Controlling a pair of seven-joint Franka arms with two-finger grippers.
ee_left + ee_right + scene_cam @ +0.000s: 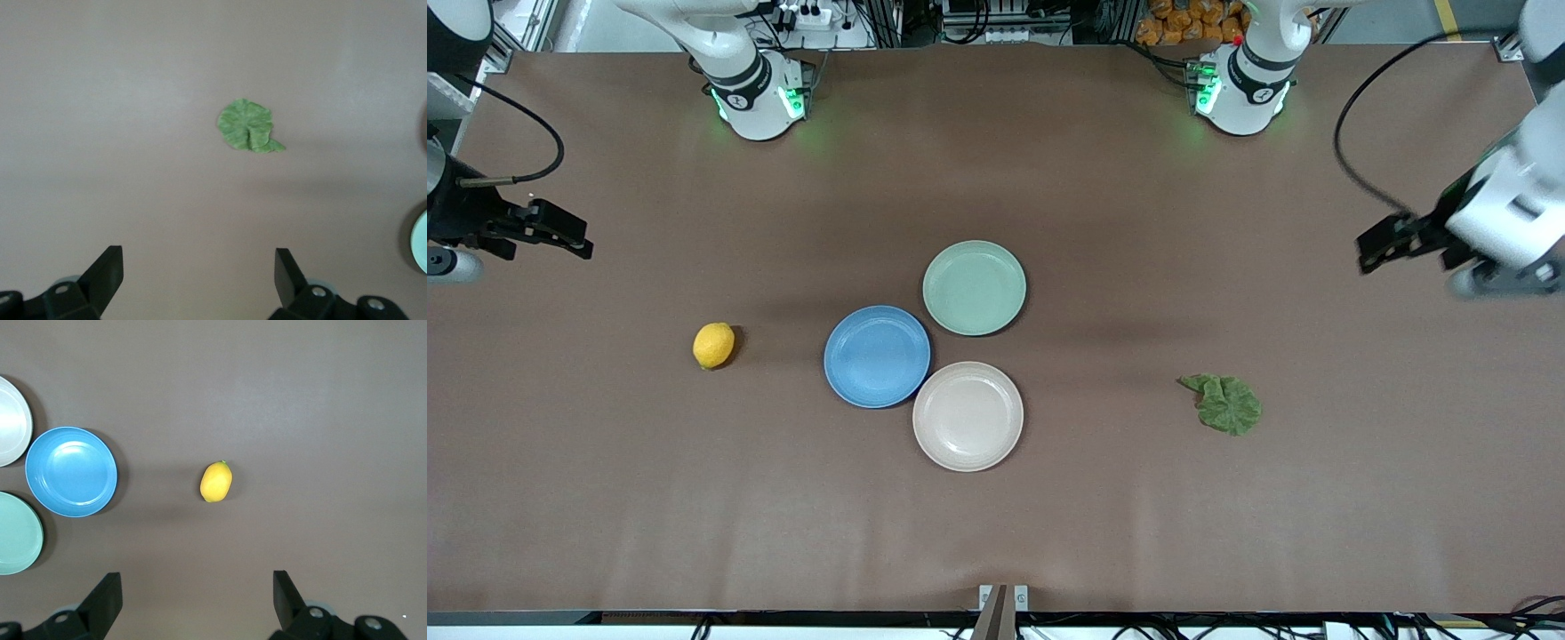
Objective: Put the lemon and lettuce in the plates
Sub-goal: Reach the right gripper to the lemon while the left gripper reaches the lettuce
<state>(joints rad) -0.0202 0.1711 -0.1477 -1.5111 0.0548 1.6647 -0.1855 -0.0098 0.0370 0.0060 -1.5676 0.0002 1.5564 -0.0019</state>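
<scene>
The lemon (713, 345) lies on the table toward the right arm's end, beside the blue plate (877, 356); it also shows in the right wrist view (216, 481). The pinkish-beige plate (967, 415) touches the blue one, nearer the front camera. The lettuce (1224, 403) lies toward the left arm's end and shows in the left wrist view (248, 127). My right gripper (560, 233) (197, 603) is open and empty, high over the table's edge at its own end. My left gripper (1383, 244) (199, 280) is open and empty, high over its end.
A pale green plate (975, 287) lies close to the other two plates, farther from the front camera; it also shows in the right wrist view (17, 533). The arm bases (758, 98) (1240, 89) stand along the table's back edge.
</scene>
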